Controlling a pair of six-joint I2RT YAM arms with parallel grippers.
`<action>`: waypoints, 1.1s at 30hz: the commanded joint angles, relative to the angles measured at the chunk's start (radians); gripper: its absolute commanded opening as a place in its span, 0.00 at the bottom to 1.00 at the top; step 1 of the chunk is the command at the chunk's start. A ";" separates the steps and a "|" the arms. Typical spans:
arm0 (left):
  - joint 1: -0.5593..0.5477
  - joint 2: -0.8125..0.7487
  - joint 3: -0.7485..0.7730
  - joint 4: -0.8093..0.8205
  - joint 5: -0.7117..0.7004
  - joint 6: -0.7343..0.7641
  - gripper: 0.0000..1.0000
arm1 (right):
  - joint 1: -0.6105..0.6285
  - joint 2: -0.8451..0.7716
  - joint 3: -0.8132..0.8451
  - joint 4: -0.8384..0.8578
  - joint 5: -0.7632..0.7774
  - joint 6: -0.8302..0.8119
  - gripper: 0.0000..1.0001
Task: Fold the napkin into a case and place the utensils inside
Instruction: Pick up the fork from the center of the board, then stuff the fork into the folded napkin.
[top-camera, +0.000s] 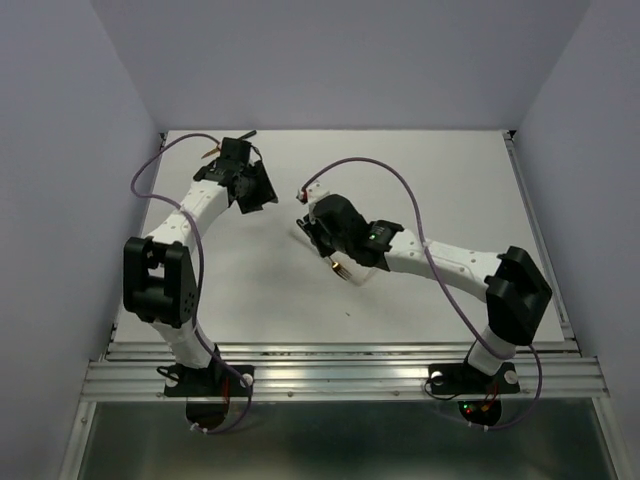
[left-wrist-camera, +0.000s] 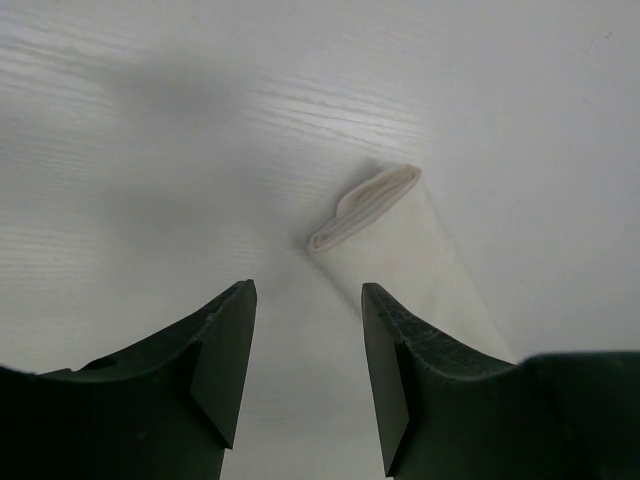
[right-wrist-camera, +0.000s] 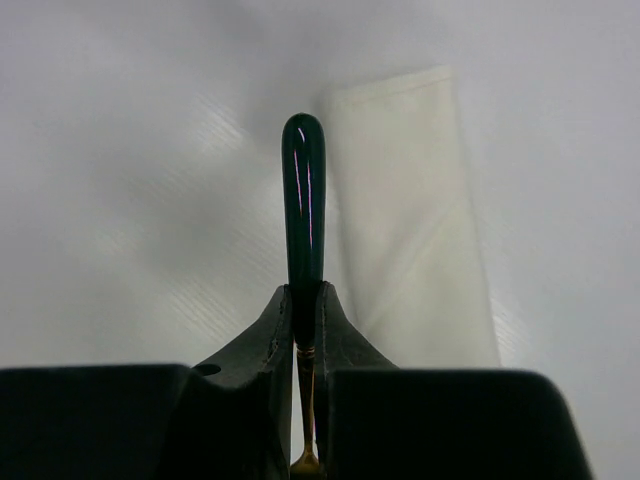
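Right wrist view shows the step in hand: the folding looks done, and loading is under way. The right pincer (right-wrist-camera: 303, 300) is clamped narrow on one utensil (right-wrist-camera: 303, 200). Its dark glossy handle points forward and its gold metal end trails back under the wrist. The case (right-wrist-camera: 410, 230) lies flat on the worktop (top-camera: 450, 170), just to the right of that handle and not touching it.

From above, this pincer hangs over the middle of the worktop. The white case is hard to pick out there against the white surface.

The left pincer (left-wrist-camera: 307, 295) stands wide and holds nothing. It is out toward the far left corner and faces the case's layered end, which looks like the opening.

My judgement is that the next move has two parts. The right arm must line the utensil up with the case and lay it on top lengthwise. The left pincer may need to pin the top layer so the cloth does not bunch or get pushed along.

Count:
- One case.
- One utensil, in the grip.
- One thin brown piece (top-camera: 209, 152) beside the left wrist near the far left corner. It is partly hidden, so I cannot tell whether it is one utensil or more.
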 joint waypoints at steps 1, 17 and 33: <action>-0.060 0.090 0.085 0.025 0.053 0.023 0.57 | -0.072 -0.087 -0.102 0.008 0.024 -0.044 0.01; -0.091 0.383 0.220 0.021 0.090 0.014 0.55 | -0.152 -0.035 -0.164 -0.079 0.014 -0.106 0.01; -0.120 0.489 0.304 -0.019 0.087 0.027 0.54 | -0.161 0.106 -0.083 -0.090 -0.017 -0.173 0.01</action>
